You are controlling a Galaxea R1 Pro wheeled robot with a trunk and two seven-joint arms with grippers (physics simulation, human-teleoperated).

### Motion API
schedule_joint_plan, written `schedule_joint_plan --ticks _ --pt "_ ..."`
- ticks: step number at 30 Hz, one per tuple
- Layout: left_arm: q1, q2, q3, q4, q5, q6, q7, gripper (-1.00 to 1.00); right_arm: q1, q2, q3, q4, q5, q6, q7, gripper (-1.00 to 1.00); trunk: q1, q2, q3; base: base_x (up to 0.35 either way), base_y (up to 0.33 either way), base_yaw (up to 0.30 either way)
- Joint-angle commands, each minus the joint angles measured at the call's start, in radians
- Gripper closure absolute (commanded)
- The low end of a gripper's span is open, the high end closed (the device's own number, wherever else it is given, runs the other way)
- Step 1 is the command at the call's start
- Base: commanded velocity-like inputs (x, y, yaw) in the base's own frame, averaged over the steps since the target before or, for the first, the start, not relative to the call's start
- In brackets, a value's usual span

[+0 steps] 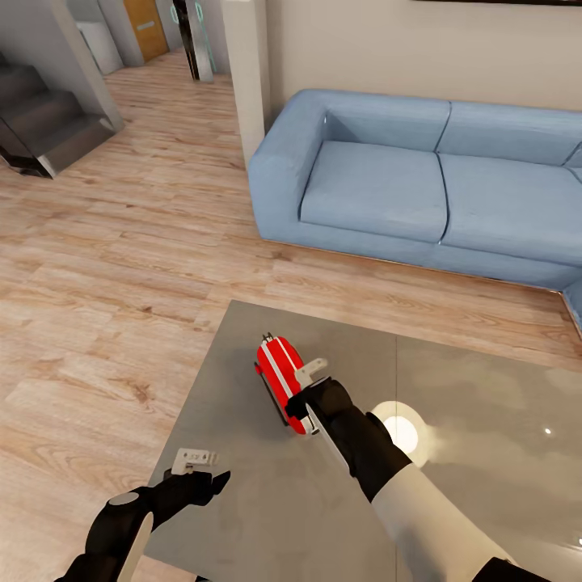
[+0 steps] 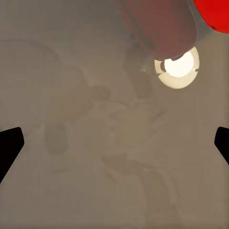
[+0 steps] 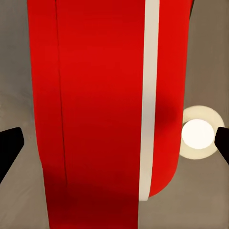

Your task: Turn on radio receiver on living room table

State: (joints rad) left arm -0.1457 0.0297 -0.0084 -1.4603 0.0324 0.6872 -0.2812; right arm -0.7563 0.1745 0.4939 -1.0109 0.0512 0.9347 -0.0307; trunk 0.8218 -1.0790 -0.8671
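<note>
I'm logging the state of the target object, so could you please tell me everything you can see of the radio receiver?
The radio receiver is a small, bright red, rounded oblong with white stripes running along its length and a dark strip along one side. It looks like glossy plastic. It lies lengthwise on the glossy grey table, near the edge facing the blue sofa. The right gripper is right at its near end, jaws spread either side in the right wrist view; actual contact cannot be told. The left gripper is well apart from it.
</note>
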Motion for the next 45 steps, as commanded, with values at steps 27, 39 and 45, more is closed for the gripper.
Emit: schedule_joint_plan --ticks 27,39,45 --pt "0.0 0.0 -0.001 -0.001 0.0 0.001 0.0 -1.0 0.0 0.0 0.002 0.001 -0.006 0.0 0.006 1.0 0.0 0.0 0.0 0.0 0.0 0.0" --pt "0.0 -0.001 -0.001 0.0 0.001 0.001 0.0 -1.0 0.0 0.0 0.0 0.011 -0.002 -0.019 -0.001 1.0 0.0 0.0 0.0 0.0 0.0 0.0" --pt "0.0 -0.001 -0.001 0.0 0.001 -0.001 0.0 -1.0 0.0 0.0 0.001 -0.044 0.007 -0.018 0.002 1.0 0.0 0.0 0.0 0.0 0.0 0.0"
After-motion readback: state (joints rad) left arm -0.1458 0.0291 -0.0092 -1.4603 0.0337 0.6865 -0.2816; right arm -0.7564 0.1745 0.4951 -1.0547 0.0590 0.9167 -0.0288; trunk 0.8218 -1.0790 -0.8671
